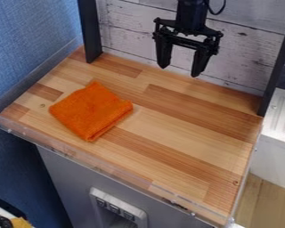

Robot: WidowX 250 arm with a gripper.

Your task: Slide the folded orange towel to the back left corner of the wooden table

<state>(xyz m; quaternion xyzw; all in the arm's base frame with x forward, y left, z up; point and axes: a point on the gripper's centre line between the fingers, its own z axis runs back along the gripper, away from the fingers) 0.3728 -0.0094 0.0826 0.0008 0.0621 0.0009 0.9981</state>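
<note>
Gripper (179, 72) hangs between 2 posts (90, 31), apart from cloth (91, 110).

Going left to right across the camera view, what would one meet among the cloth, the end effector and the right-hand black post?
Orange folded cloth, open end effector, right-hand black post.

I count one cloth (91, 110), one wooden table (186, 120), two dark uprights (90, 33), one arm (191, 15) of my own, and one white panel (95, 194) with three small dark squares (114, 208) showing on it.
</note>
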